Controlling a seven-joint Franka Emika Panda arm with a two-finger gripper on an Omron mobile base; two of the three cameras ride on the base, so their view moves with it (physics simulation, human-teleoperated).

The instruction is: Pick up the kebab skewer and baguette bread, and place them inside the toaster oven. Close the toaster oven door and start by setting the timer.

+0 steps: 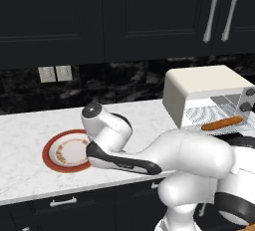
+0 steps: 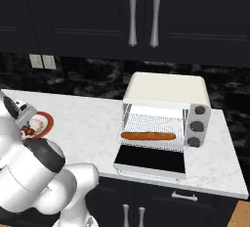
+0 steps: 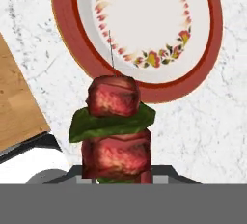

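The kebab skewer (image 3: 116, 131), red meat chunks with a green piece between them and a thin bare tip, stands up from my gripper (image 3: 120, 174), which is shut on its lower end. Beneath it lies the red-rimmed floral plate (image 3: 72, 44), bare. In the right base view the skewer (image 2: 29, 131) hangs by the plate (image 2: 49, 121) at far left. The baguette bread (image 2: 148, 135) lies on the wire rack inside the toaster oven (image 2: 166, 90). The toaster oven door (image 2: 150, 158) is folded down flat, open. From the left, the baguette (image 1: 222, 123) shows inside the oven (image 1: 199, 83).
The plate (image 1: 50, 156) sits on the white marble counter (image 1: 25, 125), partly hidden by my arm. Three knobs (image 2: 197, 126) line the oven's right side. Dark cabinets hang above; wall outlets (image 1: 55, 73) sit behind. Wooden floor (image 3: 17, 107) shows past the counter edge.
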